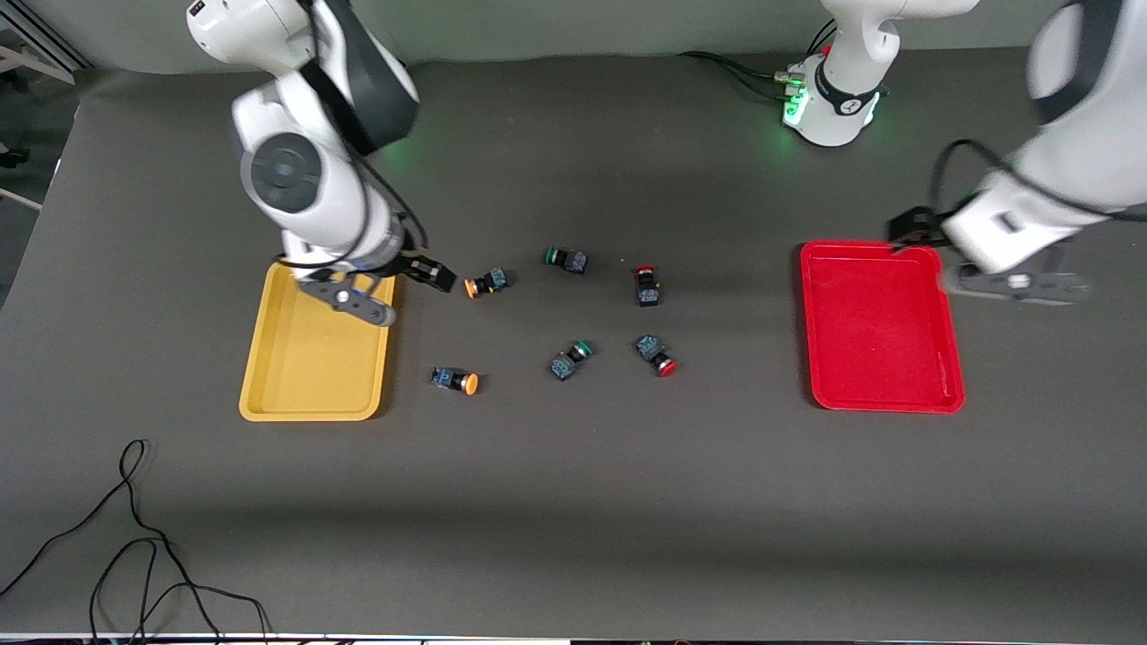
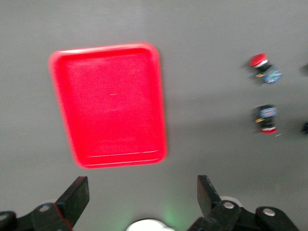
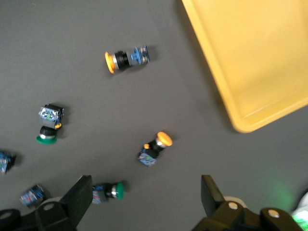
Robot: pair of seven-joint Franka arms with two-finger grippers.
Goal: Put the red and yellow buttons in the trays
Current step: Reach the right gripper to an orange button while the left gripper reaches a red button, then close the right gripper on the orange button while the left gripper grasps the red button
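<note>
sideways, yellow buttons [image 1: 456,380], caps facing opposite table ends

i see two green-capped switches on the dark table mat [image 1: 573,502]. one [image 1: 567,260] lies farther from the front camera, the other [image 1: 571,358] nearer. a loose black cable [image 1: 134,537] curls nearer the camera than both, toward the right arm's end.

Right arm: extends from its base down toward the table, wrist bent, right gripper [image 1: 405,285] raised with both fingers spread wide apart and nothing between them. Left arm: reaches in from its end, wrist angled downward, left gripper [image 2: 142,197] raised, fingers [image 2: 77,195] likewise spread wide and empty.
</note>
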